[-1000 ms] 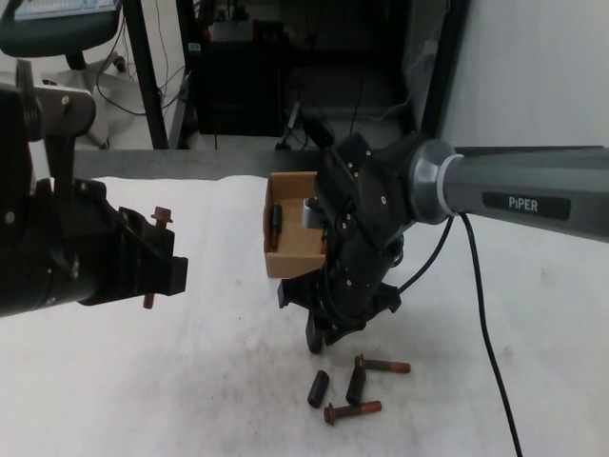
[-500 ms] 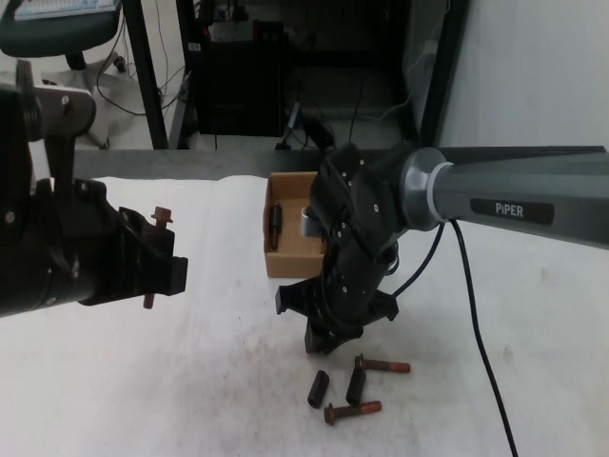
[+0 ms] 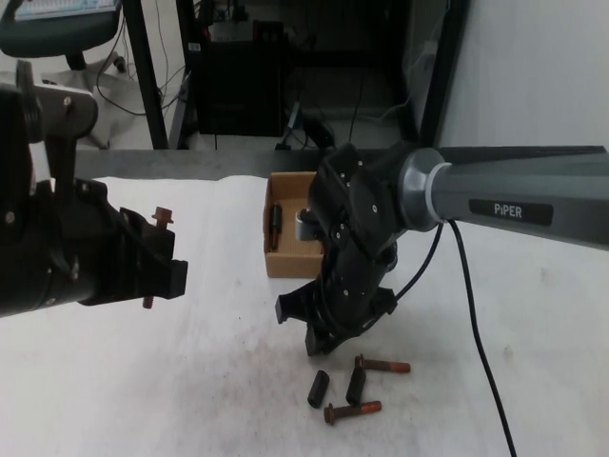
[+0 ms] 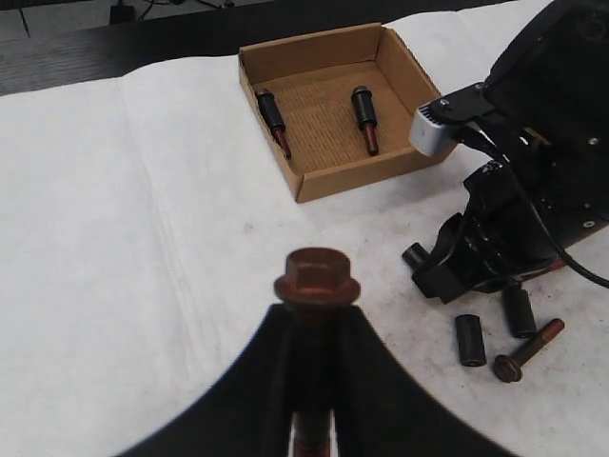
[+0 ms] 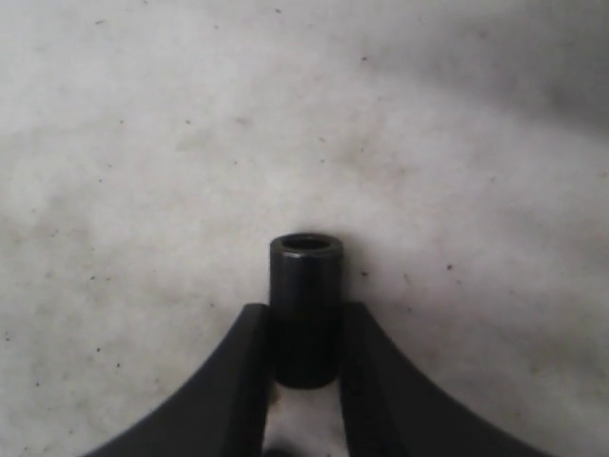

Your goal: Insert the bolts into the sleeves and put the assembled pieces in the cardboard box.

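Three bolts [image 4: 317,286], three sleeves [image 4: 470,340] — two assemblies [image 4: 271,116]

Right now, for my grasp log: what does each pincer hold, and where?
Left pincer: bolt, by the shank. Right pincer: sleeve, by one end.

The bolt [image 4: 317,279] shows its head and a short piece of its shank; the rest is hidden between the left jaws and cut off by the picture's edge. The lower end of the sleeve [image 5: 305,286] is visible between the right jaws. From above, the right arm [image 3: 381,219] covers the right part of the box [image 3: 285,259].
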Controlling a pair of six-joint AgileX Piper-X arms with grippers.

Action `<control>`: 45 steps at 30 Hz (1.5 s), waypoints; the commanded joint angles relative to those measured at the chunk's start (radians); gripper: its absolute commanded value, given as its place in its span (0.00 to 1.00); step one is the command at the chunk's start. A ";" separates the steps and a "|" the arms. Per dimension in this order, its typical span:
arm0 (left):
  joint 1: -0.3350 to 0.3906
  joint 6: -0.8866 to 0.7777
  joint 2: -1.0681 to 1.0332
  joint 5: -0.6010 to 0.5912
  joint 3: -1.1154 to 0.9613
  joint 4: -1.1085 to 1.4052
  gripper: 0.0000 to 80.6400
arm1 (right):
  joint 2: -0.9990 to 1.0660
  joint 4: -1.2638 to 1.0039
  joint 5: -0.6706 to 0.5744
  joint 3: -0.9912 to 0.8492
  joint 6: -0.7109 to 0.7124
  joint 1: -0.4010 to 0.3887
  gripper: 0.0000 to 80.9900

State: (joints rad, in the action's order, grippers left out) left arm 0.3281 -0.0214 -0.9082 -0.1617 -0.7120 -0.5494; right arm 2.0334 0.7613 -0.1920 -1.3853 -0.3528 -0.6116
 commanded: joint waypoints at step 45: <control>-0.011 -0.531 -0.163 -0.755 0.019 1.219 0.00 | -0.868 -1.451 -0.827 0.873 -0.209 0.033 0.01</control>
State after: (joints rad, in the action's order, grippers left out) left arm 0.3197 -0.5053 -1.0596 -0.8252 -0.6901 0.6127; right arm 1.1680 -0.5388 -0.8908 -0.5317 -0.5038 -0.5820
